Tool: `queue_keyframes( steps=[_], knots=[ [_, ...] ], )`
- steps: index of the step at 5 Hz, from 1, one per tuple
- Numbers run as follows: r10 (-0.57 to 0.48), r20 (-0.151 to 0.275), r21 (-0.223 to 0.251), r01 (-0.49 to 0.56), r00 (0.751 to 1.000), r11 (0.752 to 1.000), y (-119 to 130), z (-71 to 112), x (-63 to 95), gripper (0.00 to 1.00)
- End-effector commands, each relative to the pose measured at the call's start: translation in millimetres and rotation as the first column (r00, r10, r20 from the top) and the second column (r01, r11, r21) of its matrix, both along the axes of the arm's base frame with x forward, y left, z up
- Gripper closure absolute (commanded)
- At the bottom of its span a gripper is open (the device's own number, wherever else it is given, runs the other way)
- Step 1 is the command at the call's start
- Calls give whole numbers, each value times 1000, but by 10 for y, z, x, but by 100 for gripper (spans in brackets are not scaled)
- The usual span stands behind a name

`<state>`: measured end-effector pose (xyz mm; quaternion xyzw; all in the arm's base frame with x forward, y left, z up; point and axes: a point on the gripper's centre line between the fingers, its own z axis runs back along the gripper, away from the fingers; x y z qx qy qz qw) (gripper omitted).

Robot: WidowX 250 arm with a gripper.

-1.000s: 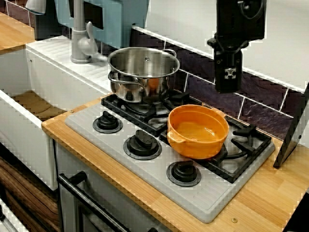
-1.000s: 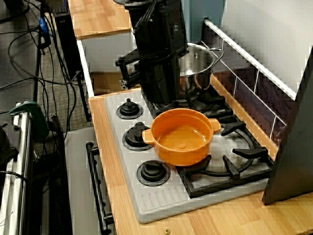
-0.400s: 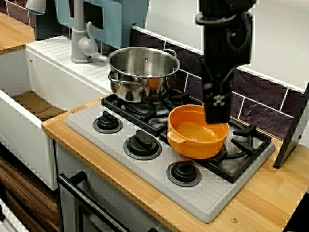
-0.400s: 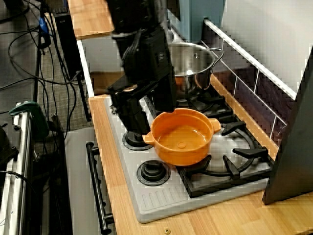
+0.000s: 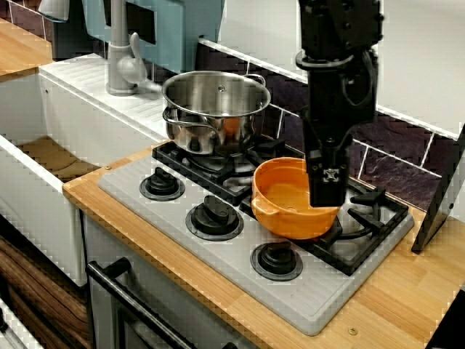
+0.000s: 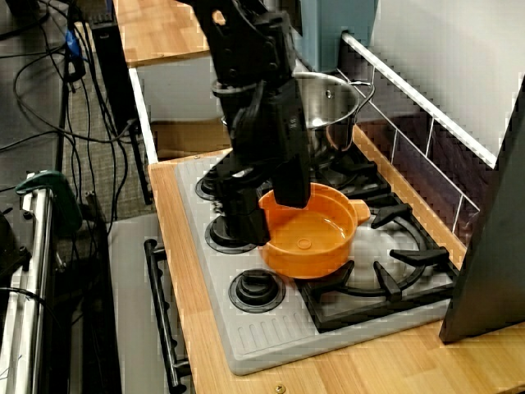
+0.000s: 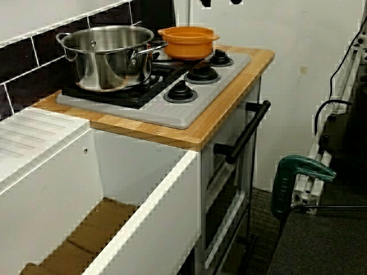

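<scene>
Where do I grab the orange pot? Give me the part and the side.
Take the orange pot by its thin rim, coming down from above, one finger inside, one outside: it stands upright, open and empty, and its side lugs are stubby.

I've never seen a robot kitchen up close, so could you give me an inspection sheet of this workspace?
Surface: grey hob set in a wooden counter; three black knobs along its front.
Job's things: orange pot on a burner grate, looks empty.
Clutter: steel pot on the other burner; dark panel leaning at the counter's end.
Grippers: gripper open, fingers above the orange pot's rim on the knob side; no contact.
Cables: loose cables on the floor beside the unit.
Surroundings: white sink, grey tap, dark tiles, green clamp.
</scene>
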<state>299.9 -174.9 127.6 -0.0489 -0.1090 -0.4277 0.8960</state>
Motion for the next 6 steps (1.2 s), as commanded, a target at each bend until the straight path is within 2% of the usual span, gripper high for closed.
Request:
queue_keyframes(
  steps=[1,3,5,6],
  knots=[
    [19,14,-8,-19,1000,1000,199,-28,-191,0],
    [16,-11,-28,-16,1000,999,274,-256,-179,0],
    [9,-24,-21,-10,1000,1000,253,-385,-202,0],
    [3,-38,-23,-4,999,1000,259,-468,-182,100]
  ],
)
